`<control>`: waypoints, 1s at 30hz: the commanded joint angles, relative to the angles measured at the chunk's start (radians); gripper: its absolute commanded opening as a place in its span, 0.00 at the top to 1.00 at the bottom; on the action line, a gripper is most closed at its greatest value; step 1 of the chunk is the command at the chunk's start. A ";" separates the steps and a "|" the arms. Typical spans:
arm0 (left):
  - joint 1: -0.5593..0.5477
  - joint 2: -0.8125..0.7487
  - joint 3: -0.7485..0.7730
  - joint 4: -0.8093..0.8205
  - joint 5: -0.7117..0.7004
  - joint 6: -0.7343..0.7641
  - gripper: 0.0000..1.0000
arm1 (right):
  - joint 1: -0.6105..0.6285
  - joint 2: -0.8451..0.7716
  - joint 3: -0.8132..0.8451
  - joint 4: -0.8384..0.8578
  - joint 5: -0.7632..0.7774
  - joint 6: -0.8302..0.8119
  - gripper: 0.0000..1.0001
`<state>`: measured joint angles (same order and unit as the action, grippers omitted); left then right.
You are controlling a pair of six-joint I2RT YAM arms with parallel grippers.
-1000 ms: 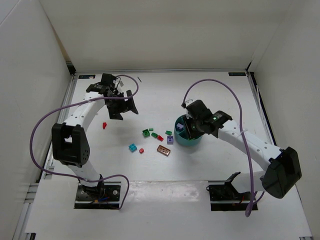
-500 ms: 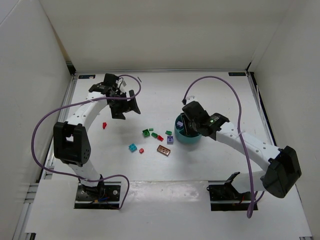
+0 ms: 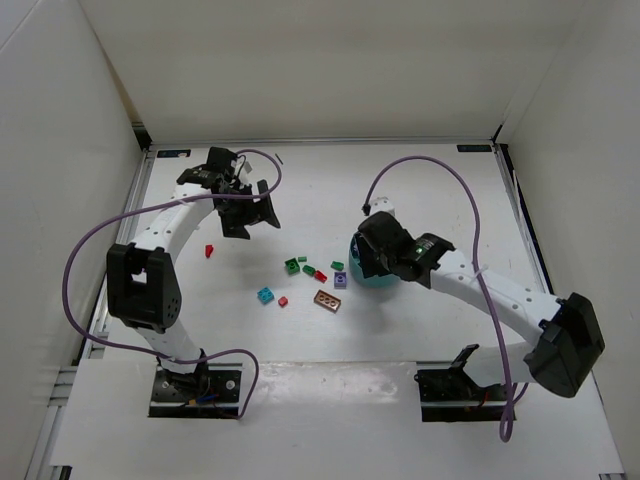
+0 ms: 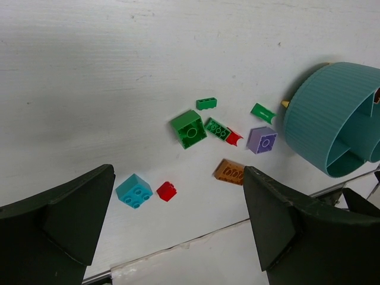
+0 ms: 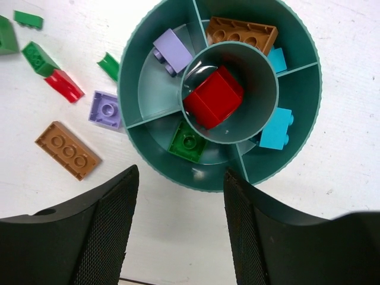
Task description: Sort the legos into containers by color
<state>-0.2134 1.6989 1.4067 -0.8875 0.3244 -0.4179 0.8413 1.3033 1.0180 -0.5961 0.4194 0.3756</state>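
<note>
Shows the right gripper [image 5: 180, 178] hanging over the bowl [image 5: 267, 172], fingers [image 5: 89, 231] parted with nothing between them. A second ago stood narrower and already over the bowl.

Just beyond the fingertips: a green brick [image 5: 188, 141] in the nearest wedge and a red brick [image 5: 214, 98] in the centre cup. Farther from the tips: a purple brick [image 5: 172, 50] toward the left-hand finger of the wrist view, a brown brick [image 5: 240, 32] at the far rim, and blue bricks [image 5: 276, 129] toward the right-hand finger.

Reads as a drop just made — probably the purple brick, though that cannot be confirmed.

Outside the left-hand finger, loose on the table [image 3: 420, 190]: a brown plate [image 5: 66, 149], a purple square [image 5: 107, 110], a red wedge [image 5: 64, 85] and green pieces [image 5: 38, 57]. Leaves the sorting partway done, with another pick due from this pile.

Shows the left gripper [image 4: 178, 178] spread wide and empty, unchanged over the last second, raised above the table. Framed between its fingers: a turquoise brick [image 4: 134, 190] and a small red brick [image 4: 166, 190], both unsorted.
</note>
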 commanded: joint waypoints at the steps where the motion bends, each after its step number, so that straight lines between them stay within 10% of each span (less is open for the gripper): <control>1: -0.006 -0.044 0.000 -0.007 0.007 0.019 0.00 | 0.019 -0.058 0.028 0.007 0.050 0.020 0.38; 7: -0.032 -0.054 -0.008 -0.034 0.002 0.042 0.00 | -0.004 -0.134 0.045 -0.014 0.029 0.045 0.32; 10: -0.053 -0.065 -0.029 -0.044 -0.004 0.054 0.00 | -0.048 -0.176 0.030 -0.018 -0.042 0.029 0.10; 30: -0.012 -0.450 -0.382 -0.037 -0.093 -0.090 0.00 | 0.219 0.129 0.148 0.096 -0.251 -0.325 0.20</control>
<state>-0.2459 1.3136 1.0492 -0.9226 0.2653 -0.4767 1.0687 1.3941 1.1194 -0.5701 0.2321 0.0875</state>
